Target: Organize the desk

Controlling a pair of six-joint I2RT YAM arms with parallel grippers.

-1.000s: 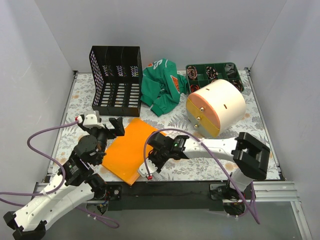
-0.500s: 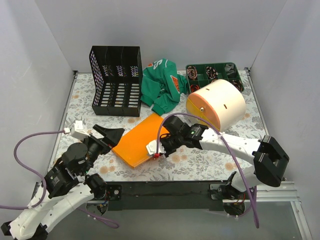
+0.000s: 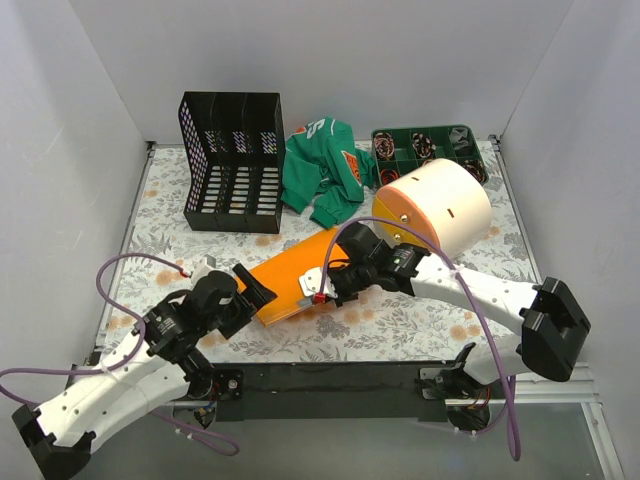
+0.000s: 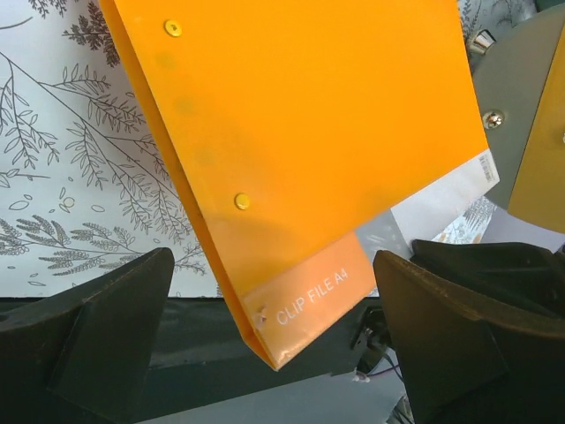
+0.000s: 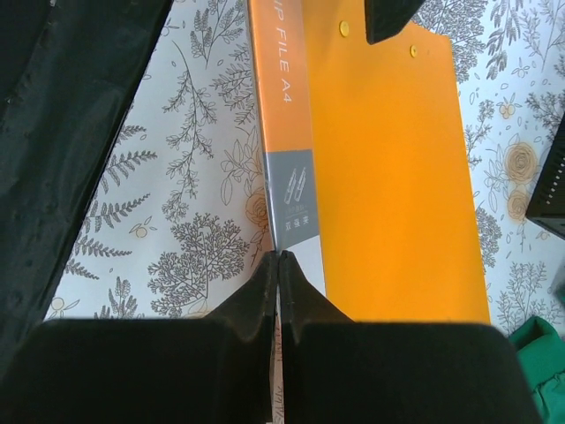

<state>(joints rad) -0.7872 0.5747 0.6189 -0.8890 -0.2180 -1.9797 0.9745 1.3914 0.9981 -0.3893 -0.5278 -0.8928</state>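
Note:
An orange clip file (image 3: 296, 266) is raised on edge above the desk (image 3: 490, 262), tilted from front left to back right. My right gripper (image 3: 332, 287) is shut on its grey-labelled spine edge; in the right wrist view the jaws (image 5: 281, 258) pinch that edge of the file (image 5: 388, 177). My left gripper (image 3: 256, 290) is open at the file's front left corner. In the left wrist view the file's corner (image 4: 300, 159) hangs between the two spread fingers (image 4: 97, 344) without touching them; the gripper (image 4: 274, 353) holds nothing.
A black file rack (image 3: 232, 160) stands at the back left. A green garment (image 3: 322, 172) lies beside it. A green compartment tray (image 3: 430, 148) sits at the back right, with a cream cylinder with an orange face (image 3: 435, 210) in front of it.
My right gripper has lifted the file off the desk, tipped it on edge and carried it back and right. My left gripper has swung in around the file's near corner.

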